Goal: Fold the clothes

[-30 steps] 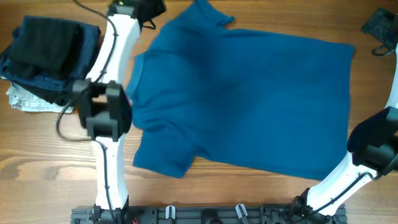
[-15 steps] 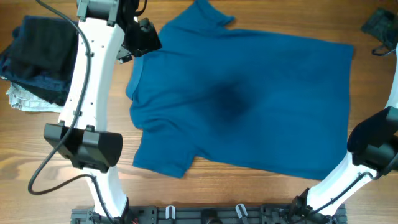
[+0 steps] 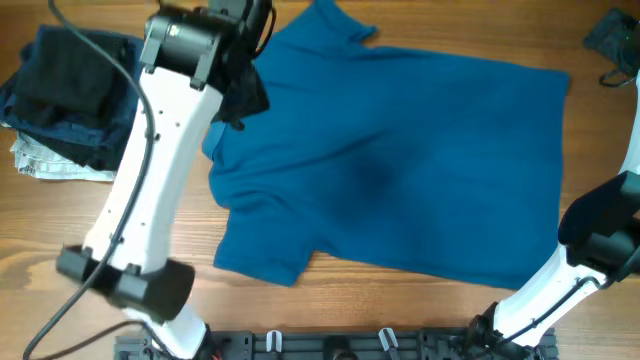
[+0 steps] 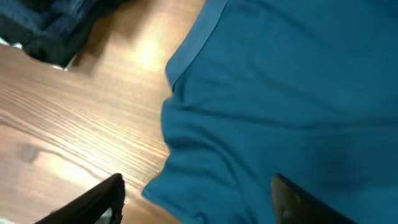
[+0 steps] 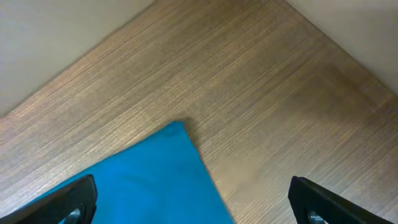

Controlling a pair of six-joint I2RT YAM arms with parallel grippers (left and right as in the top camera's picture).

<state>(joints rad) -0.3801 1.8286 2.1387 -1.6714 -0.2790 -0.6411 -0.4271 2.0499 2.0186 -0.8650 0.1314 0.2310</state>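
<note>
BENCH, MID-FOLD: To the left of my left tool (image 3: 245,92), a stack of dark folded garments (image 3: 70,85) sits on the wooden bench (image 3: 60,230), with a pale patterned cloth (image 3: 40,160) peeking out from beneath its near edge. My left tool hangs over the collar end of the mid-blue T-shirt (image 3: 400,160). Its fingers (image 4: 99,199) are spread wide and released, gripping nothing. In the wrist view the blue fabric lies below and between them, the collar band (image 4: 193,46) just ahead, and bare wood runs off to the tool's left.

From there the T-shirt stretches away to the right, spread flat on the bench. One short sleeve (image 3: 262,262) points toward the near edge and the other sleeve (image 3: 335,25) toward the far edge, and the hem lies at the far right, toward my right arm (image 3: 600,235).

My right tool (image 5: 193,186) is also released, with its fingers far apart and nothing held. Beneath it one corner of the T-shirt (image 5: 155,177) lies flat on the wood. A small dark object (image 3: 612,45), too unclear to name, rests at the far right corner.
</note>
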